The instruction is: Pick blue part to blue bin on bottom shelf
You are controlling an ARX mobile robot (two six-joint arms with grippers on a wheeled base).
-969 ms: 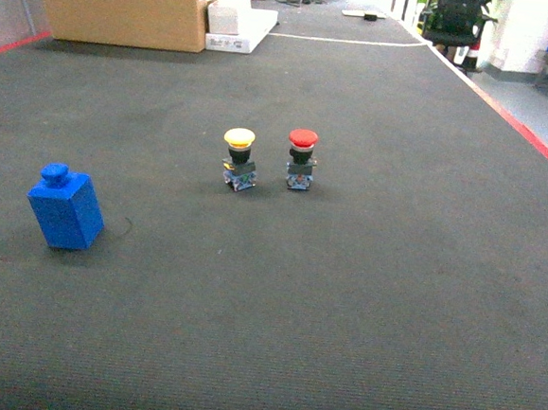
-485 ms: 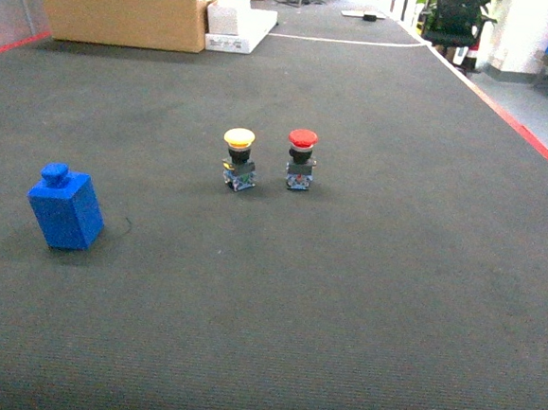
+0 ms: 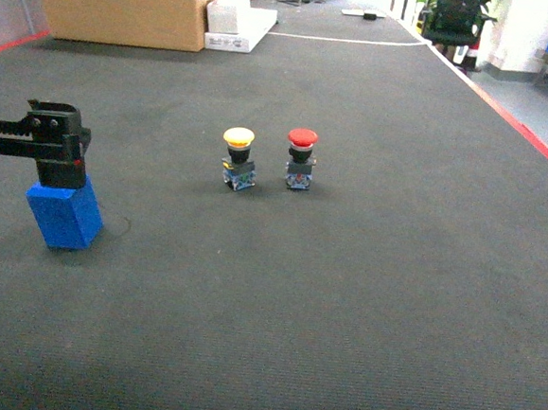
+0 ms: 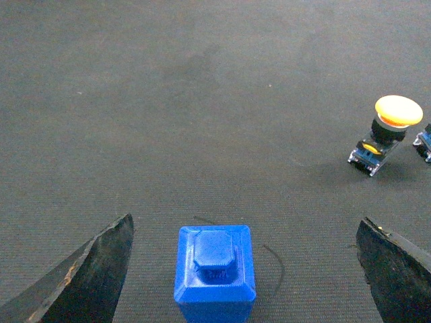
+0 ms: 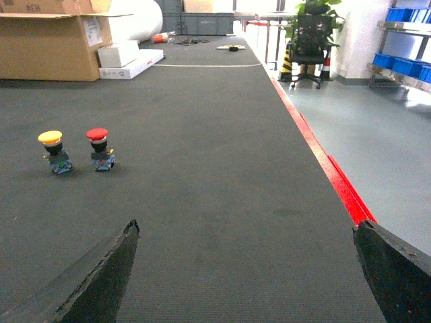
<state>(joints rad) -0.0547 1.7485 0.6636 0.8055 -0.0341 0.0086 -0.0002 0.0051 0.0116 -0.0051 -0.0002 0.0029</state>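
Left gripper [image 3: 60,171] sits over the blue part [image 3: 64,213] at mid-left of head view, hiding its top stud. Left wrist view shows what head can't: fingers [image 4: 87,276] spread wide, part [image 4: 215,272] standing between them at bottom centre, untouched. Yellow button [image 3: 239,158] and red button [image 3: 300,158] stand mid-frame. Right gripper [image 5: 246,269] shows only in its wrist view, fingers apart, over bare dark mat [image 5: 202,202].

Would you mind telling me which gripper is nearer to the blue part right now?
Left. The left gripper hangs open directly over the blue part; the right gripper is off at the mat's near right side, away from it.
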